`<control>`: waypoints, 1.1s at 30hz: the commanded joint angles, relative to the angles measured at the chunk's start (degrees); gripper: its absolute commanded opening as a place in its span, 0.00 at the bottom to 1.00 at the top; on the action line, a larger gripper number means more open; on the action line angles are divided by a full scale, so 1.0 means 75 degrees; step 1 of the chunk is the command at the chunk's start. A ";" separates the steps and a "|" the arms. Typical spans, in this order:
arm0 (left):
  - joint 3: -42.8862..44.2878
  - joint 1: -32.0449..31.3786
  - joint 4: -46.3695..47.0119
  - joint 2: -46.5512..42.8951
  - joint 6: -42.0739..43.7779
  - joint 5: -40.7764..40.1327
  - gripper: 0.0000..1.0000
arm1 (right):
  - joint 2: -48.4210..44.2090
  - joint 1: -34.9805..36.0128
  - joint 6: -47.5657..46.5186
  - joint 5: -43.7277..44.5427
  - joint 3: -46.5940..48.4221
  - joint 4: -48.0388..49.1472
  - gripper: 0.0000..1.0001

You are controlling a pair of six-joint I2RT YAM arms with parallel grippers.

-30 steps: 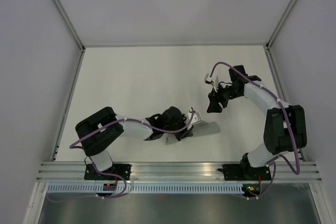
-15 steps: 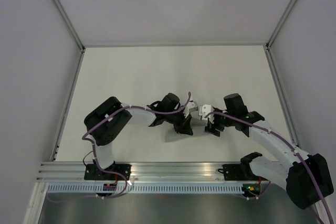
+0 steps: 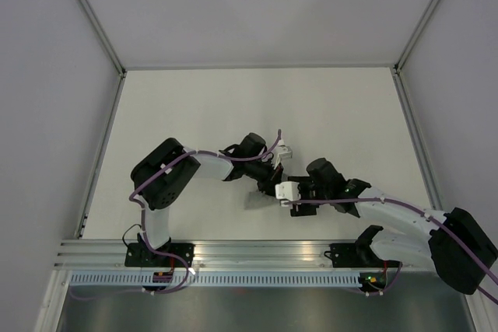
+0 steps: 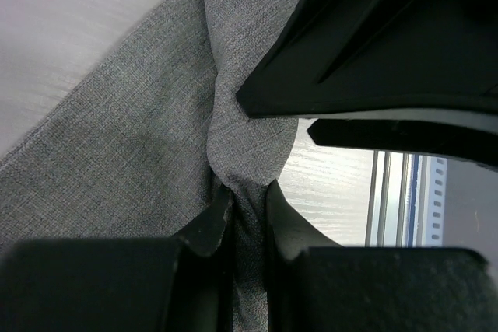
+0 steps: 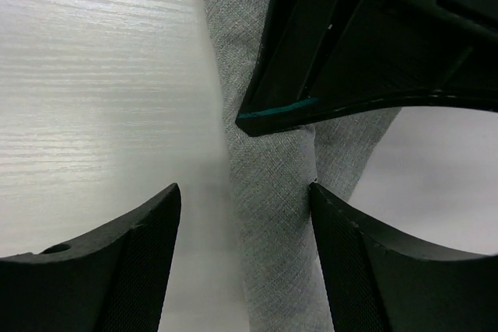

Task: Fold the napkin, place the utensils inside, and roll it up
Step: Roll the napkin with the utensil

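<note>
The grey napkin point(image 4: 156, 153) is bunched into a narrow roll, and my left gripper point(image 4: 247, 196) is shut on a pinched fold of it. In the right wrist view the napkin point(image 5: 268, 192) runs as a strip between the fingers of my right gripper point(image 5: 243, 190), which stands open around it. The right-hand finger point(image 5: 350, 262) is close against the cloth. From above, both grippers meet mid-table, left gripper point(image 3: 268, 183) and right gripper point(image 3: 282, 190), with only a sliver of the napkin point(image 3: 254, 202) showing. No utensils are in view.
The aluminium rail point(image 3: 264, 250) runs along the near table edge, close below the grippers. Frame posts and grey walls bound the white table point(image 3: 194, 106) on the left, right and far sides.
My right arm swung from the back right down to the table's middle and its jaws opened wider around the napkin. The left gripper stayed in place, still gripping the cloth.
</note>
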 commanded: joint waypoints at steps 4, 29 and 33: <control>-0.0096 -0.0034 -0.1168 0.0449 -0.0110 -0.0144 0.03 | 0.0554 0.0364 0.0045 0.0929 -0.0139 0.0948 0.66; -0.1500 0.0693 0.0366 -0.3229 -0.0859 -0.4102 0.50 | 0.2849 -0.0068 -0.0364 -0.0053 0.1300 -0.1592 0.09; -0.2296 0.0693 0.0823 -0.4155 -0.1152 -0.5228 0.50 | 0.3659 -0.0432 -0.0656 -0.0534 0.1981 -0.2261 0.09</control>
